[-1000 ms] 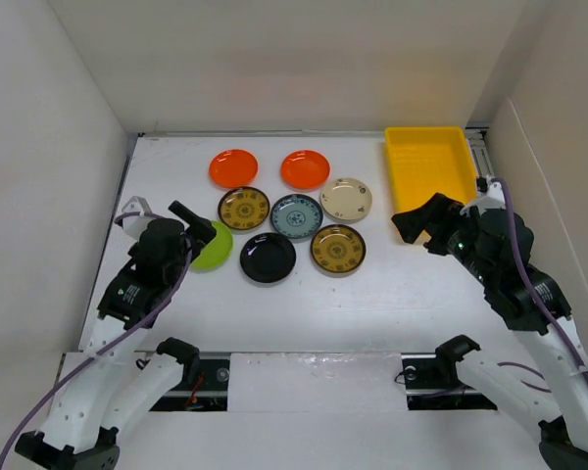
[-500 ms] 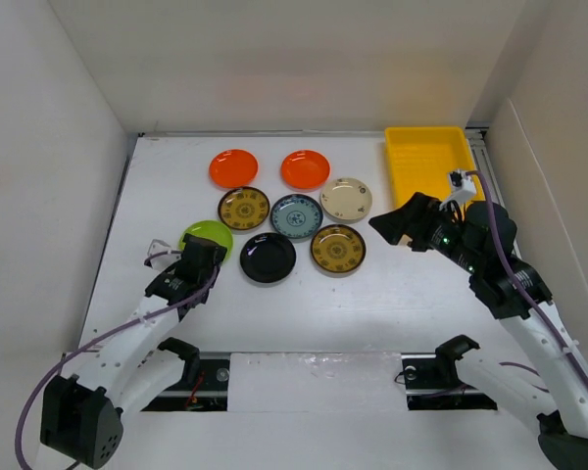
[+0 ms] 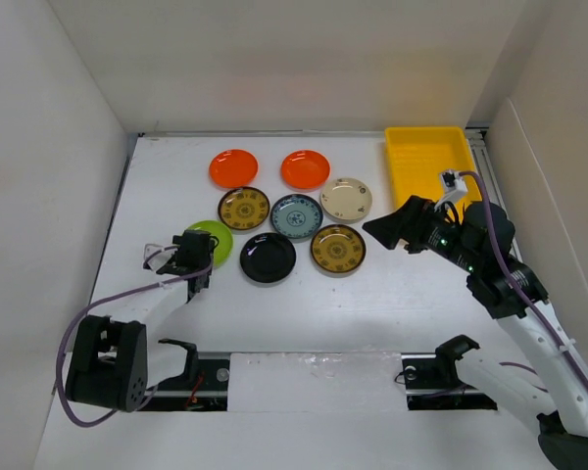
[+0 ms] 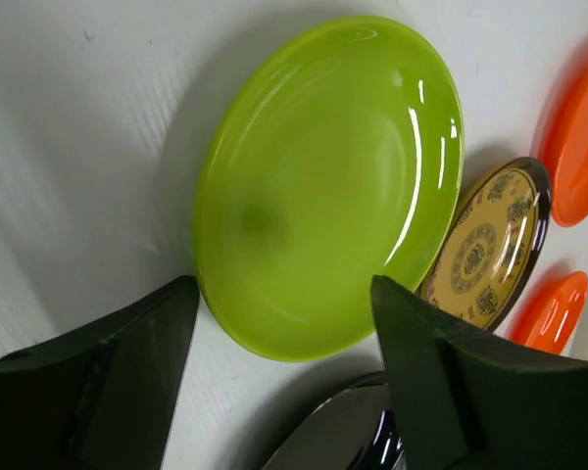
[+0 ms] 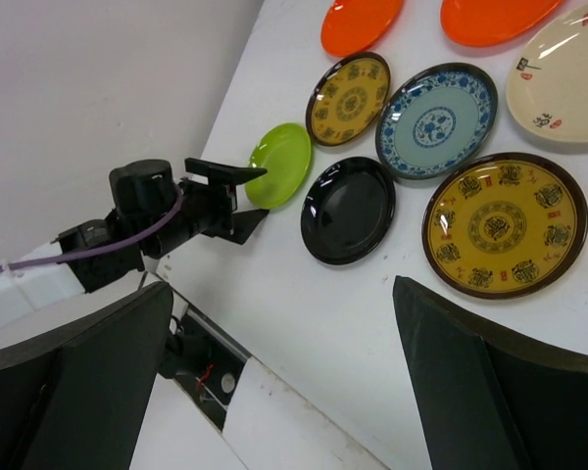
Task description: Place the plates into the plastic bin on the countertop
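Note:
Eight plates lie on the white countertop: two orange, one cream, two brown-gold, one teal-patterned, one black and one lime green. The yellow plastic bin stands at the back right with nothing in it. My left gripper is low at the lime plate, its jaws open and straddling the plate's near rim. My right gripper hovers open and holds nothing, just right of the front brown-gold plate.
White walls close in the left, back and right sides. The black plate lies right beside the left gripper's right finger. A slot with the arm bases runs along the front edge. A metal fitting sits beside the bin.
My left arm has dropped to the countertop at the lime plate's near rim, and its jaws have narrowed a little. My right gripper has drifted left toward the plates.

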Available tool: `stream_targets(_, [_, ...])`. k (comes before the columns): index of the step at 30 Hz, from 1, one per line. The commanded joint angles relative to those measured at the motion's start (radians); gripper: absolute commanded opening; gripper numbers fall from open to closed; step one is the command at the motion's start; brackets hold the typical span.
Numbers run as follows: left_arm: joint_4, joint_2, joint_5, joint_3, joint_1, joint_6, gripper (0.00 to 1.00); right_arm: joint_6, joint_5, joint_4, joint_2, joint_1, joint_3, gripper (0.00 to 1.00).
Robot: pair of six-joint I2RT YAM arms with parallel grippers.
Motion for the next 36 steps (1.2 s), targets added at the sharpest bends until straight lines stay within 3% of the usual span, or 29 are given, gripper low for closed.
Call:
stream_targets(1, [0.023,0.036,0.017,-0.012,0.006,0.003,0.66,0.008,-0.032,0.078,-0.007,0.008,-0.009,1.00])
stream_targets(8, [-0.032,0.093,0.017,0.017,0.017,-0.033,0.42,0.008,-0.032,0.078,-0.007,0.008,0.000,1.00])
stream_targets(9, [-0.041,0.108,0.029,0.017,0.026,-0.033,0.33,0.008,-0.032,0.078,-0.007,0.008,0.011,1.00])
stream_targets(12, [-0.078,0.133,0.038,0.017,0.048,-0.045,0.18,0.008,-0.032,0.069,-0.007,0.008,0.011,1.00])
stream_targets(13, [-0.098,0.133,0.038,0.017,0.057,-0.054,0.06,0.008,-0.032,0.069,-0.016,0.008,0.011,1.00])
stream_targets(15, [-0.112,0.133,0.038,0.017,0.057,-0.054,0.00,0.008,-0.032,0.069,-0.016,0.008,0.011,1.00])
stream_targets(19, [-0.170,0.043,0.001,0.048,0.057,-0.066,0.00,0.008,-0.032,0.080,-0.016,0.008,0.002,1.00])
stream_targets(22, [-0.232,-0.014,-0.081,0.138,0.043,0.013,0.00,0.008,-0.070,0.156,0.002,0.008,-0.023,1.00])
stream_targets(28, [-0.315,-0.102,-0.217,0.325,-0.148,0.229,0.00,0.056,-0.120,0.325,0.166,0.017,-0.078,1.00])
stream_targets(30, [-0.164,-0.111,-0.145,0.348,-0.181,0.385,0.00,0.056,-0.160,0.391,0.234,0.017,-0.052,0.98])
stream_targets(32, [-0.065,-0.111,0.065,0.348,-0.190,0.552,0.00,0.015,-0.180,0.423,0.339,0.017,-0.020,0.96])
stream_targets(36, [0.088,-0.120,0.329,0.326,-0.190,0.641,0.00,-0.027,-0.134,0.442,0.487,0.026,0.075,0.94])
